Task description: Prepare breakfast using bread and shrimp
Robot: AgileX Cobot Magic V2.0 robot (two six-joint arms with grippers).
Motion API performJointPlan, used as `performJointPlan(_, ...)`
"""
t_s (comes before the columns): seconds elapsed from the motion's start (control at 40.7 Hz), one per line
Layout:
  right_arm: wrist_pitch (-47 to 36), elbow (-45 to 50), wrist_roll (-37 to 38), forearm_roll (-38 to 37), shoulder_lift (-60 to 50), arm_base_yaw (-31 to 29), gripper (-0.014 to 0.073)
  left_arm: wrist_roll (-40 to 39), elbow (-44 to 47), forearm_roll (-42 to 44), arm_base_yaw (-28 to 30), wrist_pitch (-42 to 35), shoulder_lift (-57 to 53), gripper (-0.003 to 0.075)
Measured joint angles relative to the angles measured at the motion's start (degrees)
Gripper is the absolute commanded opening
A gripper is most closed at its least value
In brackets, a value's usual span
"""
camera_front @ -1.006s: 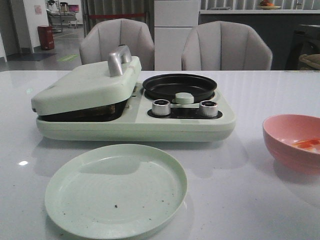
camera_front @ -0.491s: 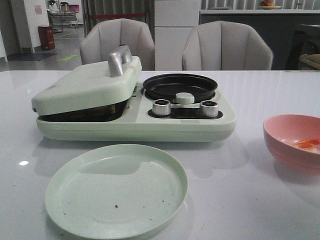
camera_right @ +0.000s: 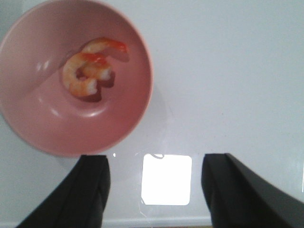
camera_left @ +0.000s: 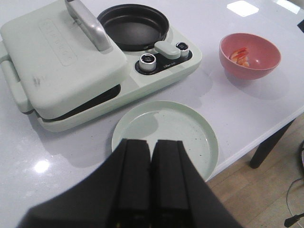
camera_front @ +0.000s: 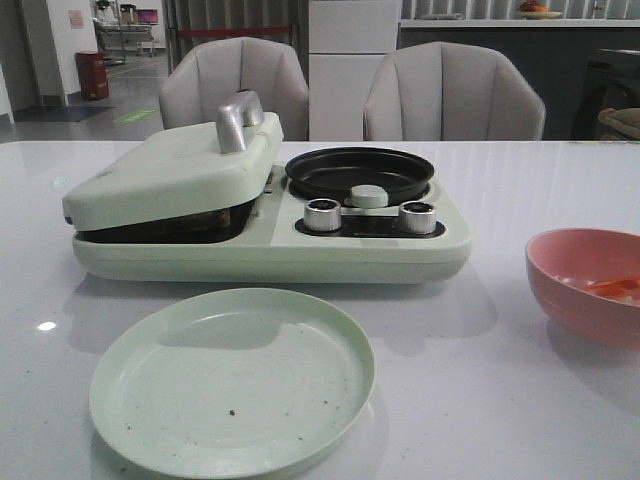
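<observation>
Landmark: the pale-green cooker [camera_front: 270,215] stood mid-table; all places below are given relative to it.
Cooker lid [camera_front: 170,175]: rested slightly ajar on the cooker's left half, probably because the bread [camera_front: 215,218] lay beneath it; only a dark brownish edge showed in the gap, so this was uncertain.
Black pan [camera_front: 358,172]: sat bare on the cooker's right half, presumably awaiting the shrimp.
Green plate [camera_front: 232,380]: lay just in front of the cooker, likely placed to receive the finished food.
Pink bowl [camera_front: 590,283]: stood well to the right of the cooker and held the shrimp [camera_right: 90,69].
Right gripper [camera_right: 154,190]: hung above the table beside the bowl, fingers spread wide, touching nothing.
Left gripper [camera_left: 151,183]: hung above the plate's near side, fingers [camera_left: 135,180] pressed together, holding nothing.
</observation>
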Motion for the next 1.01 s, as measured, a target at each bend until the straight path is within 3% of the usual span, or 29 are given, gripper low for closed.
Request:
performJointPlan(0.466,-8.6,-7.0,-1.5,0.2,22.0,-0.5,0.0499,0.0,0.0,0.0,0.0,0.0,0.0,0.0102)
performJointPlan(0.761,-10.0,-8.7,-1.6,0.0,26.4,-0.5,0.0113,0.0,0.0,0.0,0.0,0.0,0.0,0.0101)
performJointPlan(0.884,-10.7,-9.0,-1.7,0.1,26.4,-0.5,0.0036,0.0,0.0,0.0,0.0,0.0,0.0,0.0101)
performJointPlan(1.006,-10.6,-9.0,-1.7,0.1,26.4,-0.5,0.0035,0.0,0.0,0.0,0.0,0.0,0.0,0.0101)
